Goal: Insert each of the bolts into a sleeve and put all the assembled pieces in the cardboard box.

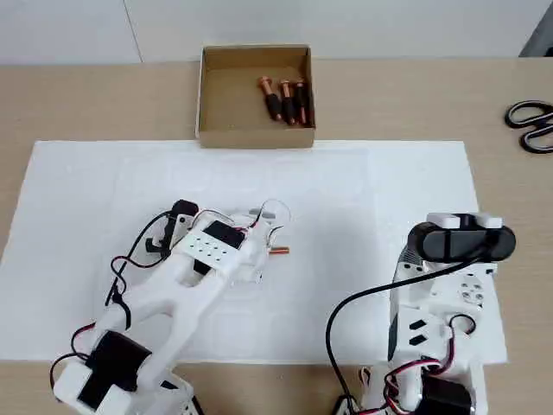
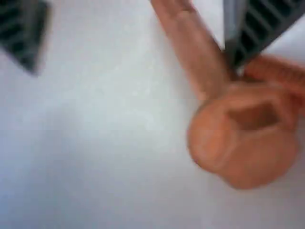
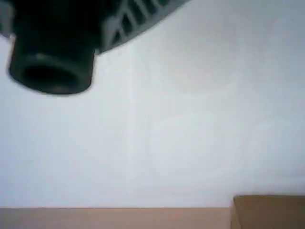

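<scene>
Overhead look down on a tan worktop point(image 1: 78, 95) with a white paper sheet point(image 1: 363, 190) spread across it. Open cardboard box point(image 1: 226, 95) at the sheet's far edge, holding three assembled pieces point(image 1: 285, 101), copper bolts in black sleeves, side by side toward the box's right wall.

Two loose copper bolts point(image 1: 278, 251) lying flat on the sheet, well in front of the box and roughly in line with its right wall. Left arm point(image 1: 173, 303) stretched out in front of the box, left jaws spread wide open at the bolts.

Close up from the left wrist: bolts point(image 2: 238, 138) with their round, hex-socket heads nearest the camera and their shanks running away. One dark ribbed jaw against or just beside the shanks next to the heads, too blurred to confirm contact. Other jaw well apart across bare sheet. Bolts not gripped.

Right arm point(image 1: 441, 294) folded up well in front of the box and off to its right. Right jaws closed on a black sleeve point(image 3: 50, 59), hollow end toward the camera, above the sheet.

Black-handled scissors point(image 1: 529, 125) on bare worktop far to the right of the box.
</scene>
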{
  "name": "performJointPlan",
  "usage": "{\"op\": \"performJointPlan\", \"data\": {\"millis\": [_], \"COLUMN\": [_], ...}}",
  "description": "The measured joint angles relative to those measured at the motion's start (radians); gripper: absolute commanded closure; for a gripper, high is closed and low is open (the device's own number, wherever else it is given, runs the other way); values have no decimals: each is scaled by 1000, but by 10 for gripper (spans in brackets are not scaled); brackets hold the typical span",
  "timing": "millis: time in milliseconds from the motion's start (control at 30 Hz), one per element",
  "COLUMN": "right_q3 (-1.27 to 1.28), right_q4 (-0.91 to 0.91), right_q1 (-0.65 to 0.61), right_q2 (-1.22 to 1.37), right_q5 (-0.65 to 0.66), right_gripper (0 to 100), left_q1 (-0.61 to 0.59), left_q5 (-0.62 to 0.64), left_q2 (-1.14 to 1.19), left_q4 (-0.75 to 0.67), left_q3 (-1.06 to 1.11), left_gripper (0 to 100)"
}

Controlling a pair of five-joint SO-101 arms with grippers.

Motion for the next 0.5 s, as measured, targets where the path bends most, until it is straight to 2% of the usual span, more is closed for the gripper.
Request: {"op": "performJointPlan", "data": {"millis": [200,367,500], "right_q3": [0,0,0], "right_q4": [0,0,0], "right_q1": [0,0,0], "right_q2": [0,0,-2], "right_q5": [0,0,0], "right_gripper": [995,995,995], "left_q1": [0,0,0], "left_q5": [-2,-2,-2], "left_q2": [0,0,0], "left_q4": [0,0,-8], "left_q3": [0,0,0], "left_gripper": [891,991,991]}}
